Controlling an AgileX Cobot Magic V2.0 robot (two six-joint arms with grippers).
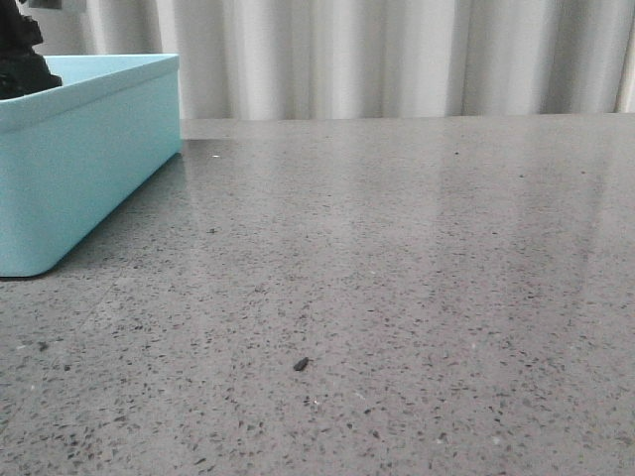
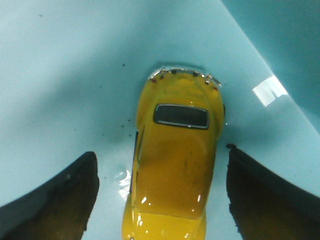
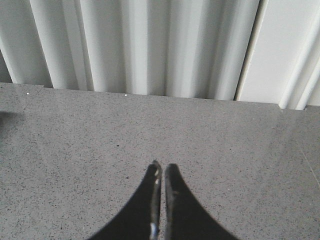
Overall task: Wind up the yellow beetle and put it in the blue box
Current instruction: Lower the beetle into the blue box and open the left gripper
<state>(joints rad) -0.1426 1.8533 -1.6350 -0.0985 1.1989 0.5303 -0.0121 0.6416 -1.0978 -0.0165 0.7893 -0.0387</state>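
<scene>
The blue box (image 1: 84,164) stands at the far left of the grey speckled table (image 1: 397,297), its long side running away from the robot, and a dark part of the left arm (image 1: 22,59) reaches down over its rim at the left edge of the front view. In the left wrist view the yellow beetle (image 2: 175,160) lies on the pale blue floor of the box, roof up, its dark window and chrome bumper showing, with one end close to the box's inner wall. The left gripper (image 2: 162,200) hangs over the car with its jaws spread wide; each dark finger (image 2: 55,200) stands clear of the car's flanks, with bare blue floor between finger and bodywork on both sides, so nothing is pinched. A small white patch (image 2: 269,90) sits low on the box wall near the car. The right gripper (image 3: 161,172) is over open tabletop with its two fingertips pressed together and nothing between them, facing the white pleated curtain (image 3: 150,45) that runs along the table's far edge. A small dark speck (image 1: 301,364) lies on the table near the front.
</scene>
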